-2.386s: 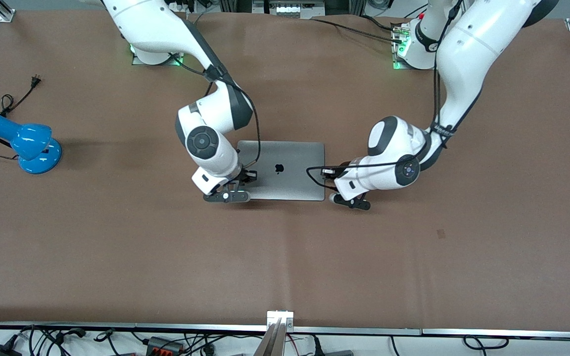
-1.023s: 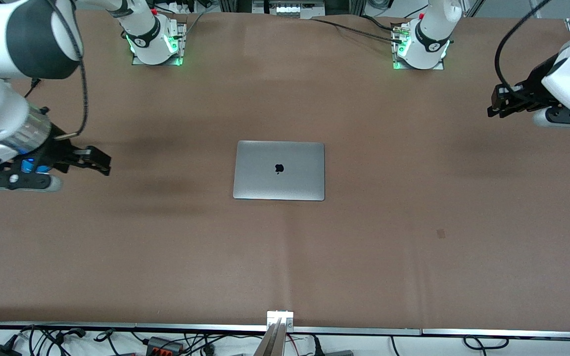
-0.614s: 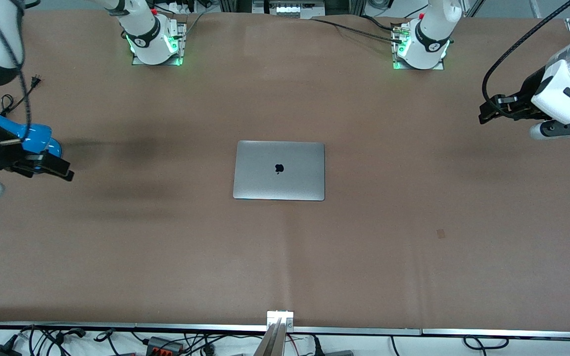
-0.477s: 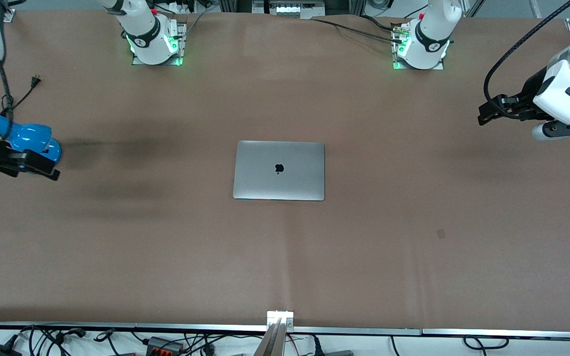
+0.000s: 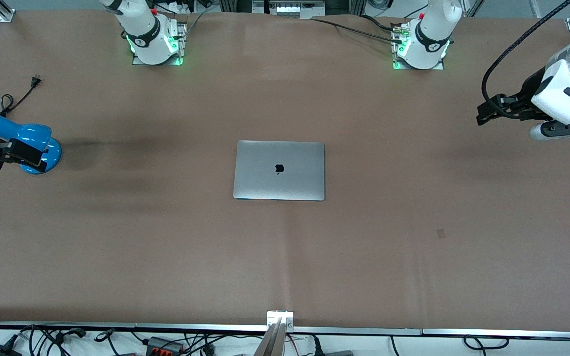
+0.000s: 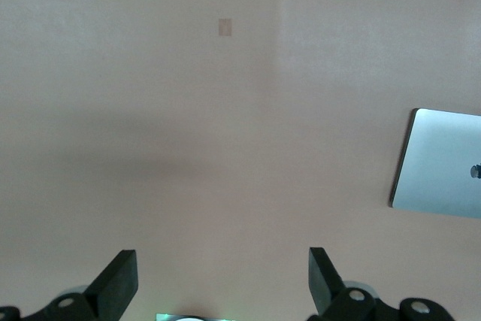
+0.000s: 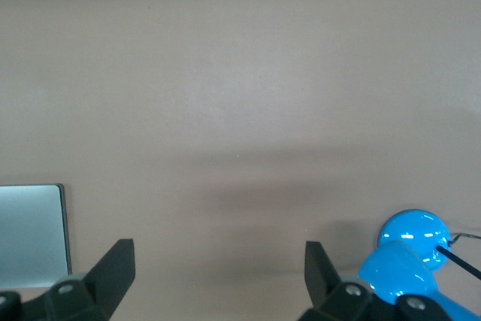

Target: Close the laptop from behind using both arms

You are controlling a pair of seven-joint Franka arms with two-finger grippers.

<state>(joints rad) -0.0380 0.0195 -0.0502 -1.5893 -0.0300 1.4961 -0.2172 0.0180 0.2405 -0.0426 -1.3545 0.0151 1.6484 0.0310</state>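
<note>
The laptop lies shut and flat in the middle of the brown table, silver lid up with its black logo. Part of it shows in the left wrist view and the right wrist view. My left gripper is open and empty, up over bare table at the left arm's end. My right gripper is open and empty, over the blue lamp at the right arm's end. Neither gripper touches the laptop.
A blue desk lamp stands at the right arm's end, with its black cord and plug; it shows in the right wrist view. The arm bases stand at the table's back edge. A small dark mark is on the mat.
Both grippers left the shut laptop's sides and swung out to the table's ends. The right gripper kept moving outward over the lamp; the left gripper has barely moved lately. The laptop stayed put.
</note>
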